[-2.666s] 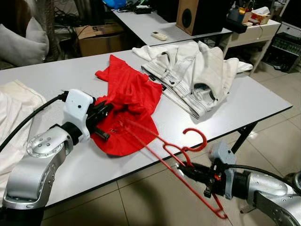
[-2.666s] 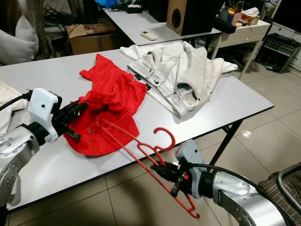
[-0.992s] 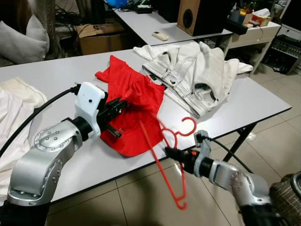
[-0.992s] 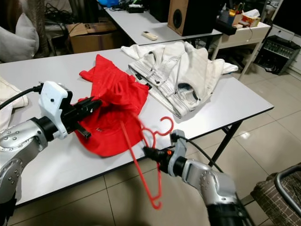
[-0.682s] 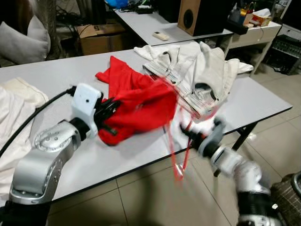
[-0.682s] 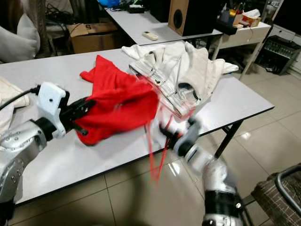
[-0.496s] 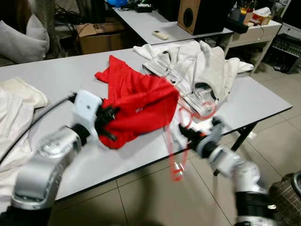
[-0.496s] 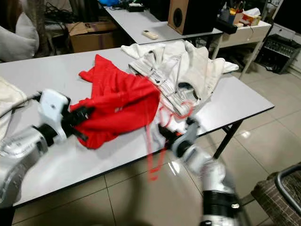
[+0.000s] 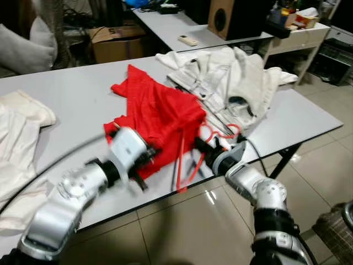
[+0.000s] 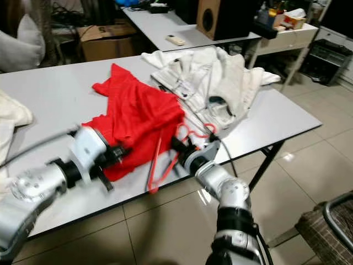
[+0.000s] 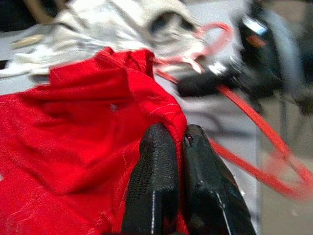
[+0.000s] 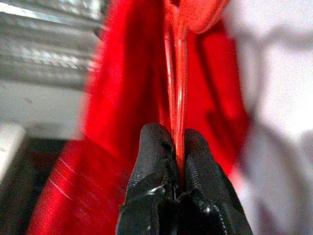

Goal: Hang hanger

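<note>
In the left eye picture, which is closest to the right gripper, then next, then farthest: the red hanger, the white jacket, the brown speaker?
1. Red hanger: held in the right gripper.
2. White jacket: just behind, on the table.
3. Brown speaker: far back, on the other table.

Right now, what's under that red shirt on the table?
The red fabric shirt lies on the grey tabletop. One arm of the red plastic hanger, held by the right pincer, runs toward its hem. Whatever lies beneath the cloth is covered.
</note>
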### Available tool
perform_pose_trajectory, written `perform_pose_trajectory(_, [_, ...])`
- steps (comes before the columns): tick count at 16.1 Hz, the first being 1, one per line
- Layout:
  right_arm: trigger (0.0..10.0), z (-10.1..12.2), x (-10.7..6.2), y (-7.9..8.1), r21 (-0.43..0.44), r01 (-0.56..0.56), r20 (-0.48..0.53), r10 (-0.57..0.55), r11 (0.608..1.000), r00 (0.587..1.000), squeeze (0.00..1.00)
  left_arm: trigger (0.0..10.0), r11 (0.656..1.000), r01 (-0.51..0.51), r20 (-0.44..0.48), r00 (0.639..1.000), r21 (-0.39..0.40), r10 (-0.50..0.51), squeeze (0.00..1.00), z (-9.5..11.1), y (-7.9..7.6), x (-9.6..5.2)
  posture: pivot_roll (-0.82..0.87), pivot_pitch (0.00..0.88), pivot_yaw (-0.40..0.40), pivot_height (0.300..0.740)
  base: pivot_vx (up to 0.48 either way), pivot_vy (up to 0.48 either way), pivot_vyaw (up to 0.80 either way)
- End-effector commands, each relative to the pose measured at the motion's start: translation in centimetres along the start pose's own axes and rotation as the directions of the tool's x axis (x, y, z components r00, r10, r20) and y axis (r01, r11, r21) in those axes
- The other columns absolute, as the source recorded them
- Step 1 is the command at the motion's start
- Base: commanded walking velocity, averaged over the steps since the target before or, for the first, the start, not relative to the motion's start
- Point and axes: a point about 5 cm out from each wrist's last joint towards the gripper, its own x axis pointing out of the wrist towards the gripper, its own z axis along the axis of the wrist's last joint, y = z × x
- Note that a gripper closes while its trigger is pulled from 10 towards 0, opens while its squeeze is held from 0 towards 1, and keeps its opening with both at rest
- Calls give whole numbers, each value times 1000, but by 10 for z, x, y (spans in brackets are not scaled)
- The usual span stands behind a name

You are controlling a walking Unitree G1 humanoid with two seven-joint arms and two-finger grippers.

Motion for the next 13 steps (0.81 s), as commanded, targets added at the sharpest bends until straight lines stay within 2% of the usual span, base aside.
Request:
perform_pose_trajectory(1, [10000,3,6,12,68,-54,45,51,996,998,0,0,997,37,-1,999,61,-37,0,2,-5,1,-4,0,-34,740,0,0,0])
perform_pose_trajectory(2, [10000,1,13,23,126,-114,59,107,985,993,0,0,997,57,20,998,53,-58,0,3,-9,3,2,0,-40,740,0,0,0])
perform_pose_trajectory(5, [10000,-3,22,43,85,-206,64,201,975,978,0,0,994,101,119,988,-41,-95,0,17,-16,4,6,0,-40,740,0,0,0])
perform_pose_trajectory(7, [10000,-4,32,48,43,-179,84,175,983,981,0,0,979,169,197,970,-114,-145,0,26,-24,3,18,5,-48,740,0,0,0])
perform_pose_trajectory(8, [10000,-5,38,51,60,-167,96,161,984,982,0,0,971,203,214,962,-128,-173,0,28,-29,4,22,11,-52,740,0,0,0])
perform_pose_trajectory(10, [10000,-13,47,57,1,-140,80,139,990,987,0,0,960,235,238,952,-152,-195,0,32,-36,9,28,17,-57,740,0,0,0])
perform_pose_trajectory(11, [10000,-17,53,59,-36,-107,92,110,994,990,0,0,942,273,292,933,-196,-209,0,43,-40,12,28,17,-57,740,0,0,0])
perform_pose_trajectory(13, [10000,-24,57,66,-23,-120,68,121,993,990,0,0,941,255,321,930,-221,-177,0,50,-38,17,33,15,-62,740,0,0,0])
